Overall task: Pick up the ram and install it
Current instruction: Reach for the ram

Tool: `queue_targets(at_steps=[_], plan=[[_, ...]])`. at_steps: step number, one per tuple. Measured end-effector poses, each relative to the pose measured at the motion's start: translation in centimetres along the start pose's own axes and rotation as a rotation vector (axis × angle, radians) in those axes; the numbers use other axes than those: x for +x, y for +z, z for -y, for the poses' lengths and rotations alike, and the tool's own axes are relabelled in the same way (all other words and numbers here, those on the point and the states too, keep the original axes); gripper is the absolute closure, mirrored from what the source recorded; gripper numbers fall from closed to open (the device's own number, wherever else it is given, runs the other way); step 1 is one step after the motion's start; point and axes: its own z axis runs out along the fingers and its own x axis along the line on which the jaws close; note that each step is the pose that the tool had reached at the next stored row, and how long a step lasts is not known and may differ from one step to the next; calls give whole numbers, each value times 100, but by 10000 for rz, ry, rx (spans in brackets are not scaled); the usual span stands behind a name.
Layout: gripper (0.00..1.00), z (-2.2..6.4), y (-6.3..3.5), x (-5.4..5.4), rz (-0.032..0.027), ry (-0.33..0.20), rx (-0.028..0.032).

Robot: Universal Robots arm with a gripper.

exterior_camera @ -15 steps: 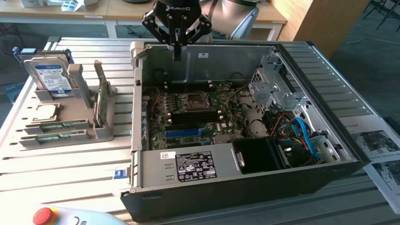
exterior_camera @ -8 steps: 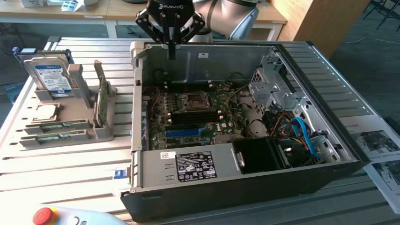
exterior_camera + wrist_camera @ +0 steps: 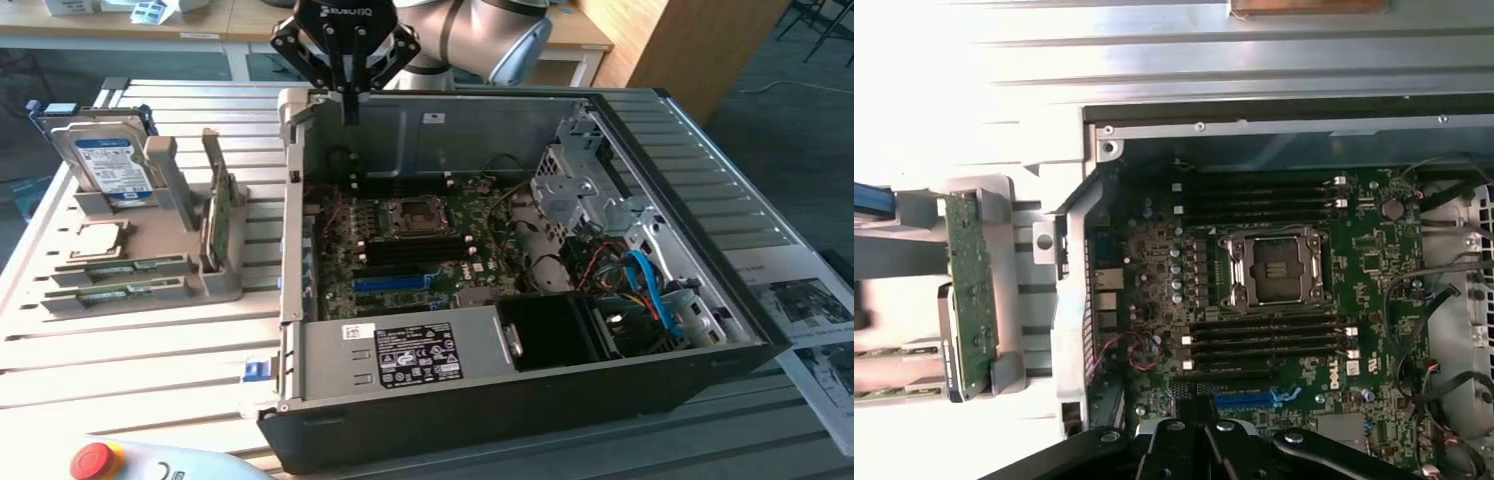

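The gripper, jaws pressed together on nothing, hangs over the open computer case, while the ram lies in its rack, presumably staged for pickup.

Take the CPU socket as the dial's centre in the exterior view. Straight over it you have free room: the case lies open-topped, and the memory slots at 12 and 6 sit unobstructed from above. At 3 the drive cage and loose cables crowd the wall; toward 5 a black fan shroud rises. At 9, beyond the case wall, the ram sticks stand on edge in the rack, open from above, with the upright green card just beside them and the hard drive standing nearer 10.
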Motion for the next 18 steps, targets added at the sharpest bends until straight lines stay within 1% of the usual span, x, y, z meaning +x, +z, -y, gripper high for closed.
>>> queue_targets(at_steps=[18], plan=[[90, -95, -3, 403, 0, 0, 1]])
